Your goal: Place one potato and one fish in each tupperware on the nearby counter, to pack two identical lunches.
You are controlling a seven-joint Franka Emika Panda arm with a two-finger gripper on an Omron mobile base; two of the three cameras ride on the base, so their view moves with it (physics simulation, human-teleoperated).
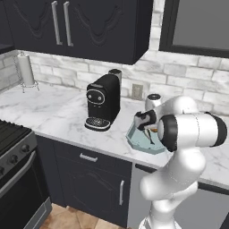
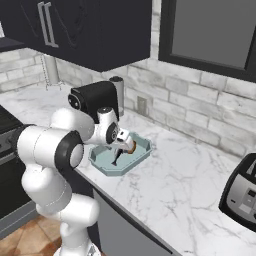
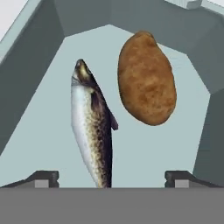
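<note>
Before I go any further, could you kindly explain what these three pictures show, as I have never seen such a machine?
It is a white robot arm in a simulated kitchen. Two pictures come from cameras behind it, left and right; the third looks down from its hand. On the marbled counter stand a black coffee machine and a pale blue-green tupperware. Inside lie a fish and a potato. The gripper hangs open above them, holding nothing.
</note>
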